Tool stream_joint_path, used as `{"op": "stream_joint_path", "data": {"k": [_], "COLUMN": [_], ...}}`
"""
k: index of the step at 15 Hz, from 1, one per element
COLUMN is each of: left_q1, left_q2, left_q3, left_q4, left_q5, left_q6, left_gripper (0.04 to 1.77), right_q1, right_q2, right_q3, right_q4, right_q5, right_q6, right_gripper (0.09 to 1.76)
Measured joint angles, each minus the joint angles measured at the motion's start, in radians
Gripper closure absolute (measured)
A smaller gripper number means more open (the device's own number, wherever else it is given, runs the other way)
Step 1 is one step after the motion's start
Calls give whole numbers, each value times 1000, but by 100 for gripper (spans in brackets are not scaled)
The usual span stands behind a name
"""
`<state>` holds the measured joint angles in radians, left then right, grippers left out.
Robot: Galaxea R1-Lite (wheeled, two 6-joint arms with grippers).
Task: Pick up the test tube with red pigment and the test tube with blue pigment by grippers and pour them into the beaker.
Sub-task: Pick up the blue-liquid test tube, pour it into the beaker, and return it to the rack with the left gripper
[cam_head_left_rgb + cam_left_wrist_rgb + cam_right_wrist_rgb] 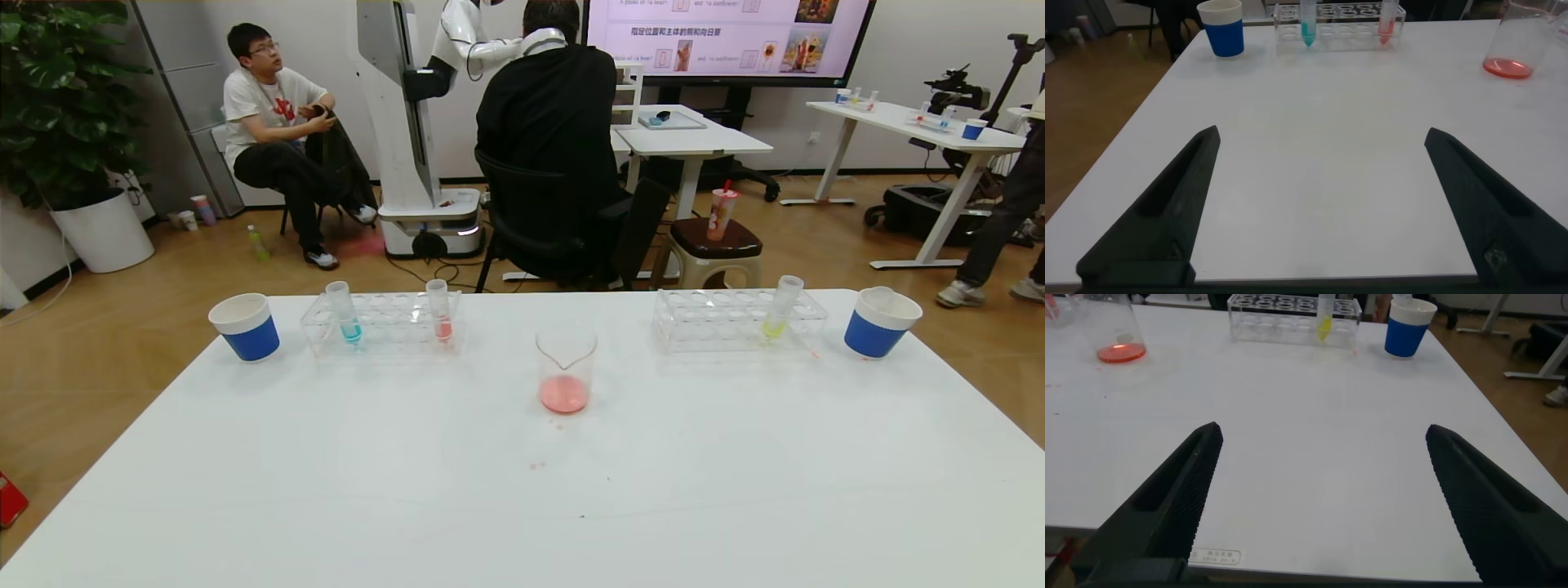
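The test tube with blue pigment [348, 314] and the test tube with red pigment [441, 314] stand upright in a clear rack [392, 328] at the table's far left. The beaker [565, 367] stands mid-table between the racks and holds a little pinkish-red liquid. Neither gripper shows in the head view. In the left wrist view my left gripper [1321, 139] is open and empty over bare table, well short of the blue tube [1308, 24], the red tube [1387, 23] and the beaker [1515, 49]. My right gripper [1323, 434] is open and empty too, with the beaker [1114, 335] far off.
A second clear rack [718, 320] at the far right holds a yellow-green tube [781, 310]. Blue-and-white paper cups stand at the far left [245, 328] and far right [880, 325]. A few small red drops [536, 465] lie on the white table [522, 523]. People sit beyond it.
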<state>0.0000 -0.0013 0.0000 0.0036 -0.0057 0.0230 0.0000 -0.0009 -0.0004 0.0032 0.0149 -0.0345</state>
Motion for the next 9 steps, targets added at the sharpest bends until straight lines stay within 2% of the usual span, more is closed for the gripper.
{"op": "stream_joint_path", "data": {"k": [9], "left_q1": [0], "left_q2": [0], "left_q3": [0], "left_q4": [1], "left_q5": [1], "left_q6": [1], "left_gripper": [6], "right_q1": [0], "right_q2": [0], "right_q3": [0], "right_q4": [-1], "right_q5": [0], "right_q6": [6], "right_gripper": [11]}}
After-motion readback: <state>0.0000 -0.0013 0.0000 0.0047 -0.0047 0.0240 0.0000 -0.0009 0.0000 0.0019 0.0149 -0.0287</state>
